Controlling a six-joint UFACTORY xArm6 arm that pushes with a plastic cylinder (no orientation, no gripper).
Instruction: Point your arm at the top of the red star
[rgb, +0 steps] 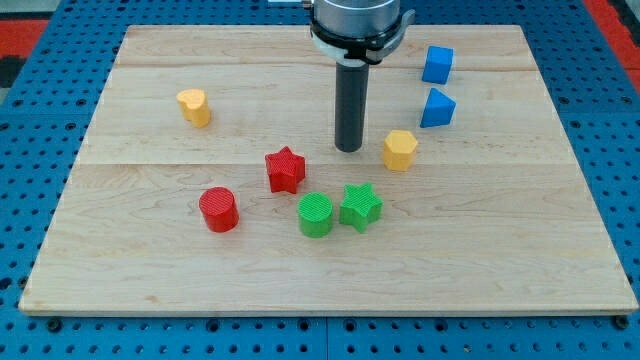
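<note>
A: Since there is only the camera view, where is my tip (349, 149) on the surface (140, 270) now?

B: It stands near the centre, a little toward the view's top. The red star (285, 169) is at about eight o'clock from it, near but apart. The yellow hexagonal block (400, 149) is at three o'clock from the tip, just beside it but not touching.

A: So is the pointing done?

B: I judge not yet. The tip is to the upper right of the star, not at its top side. It has to come toward the view's left until the star lies at six o'clock from it.

A: What does the end effector hold?

B: Nothing. It is a plain dark rod without any jaws, so it cannot open or close, and it touches no block.

A: Is something in the way?

B: I think no. The red cylinder (219, 209), the green cylinder (316, 214) and the green star (360, 206) are all below the red star, at eight, five and four o'clock from it. The yellow heart-shaped block (194, 106) is well apart at the view's left, and the blue cube (437, 64) with the blue triangular block (437, 108) at the right.
</note>
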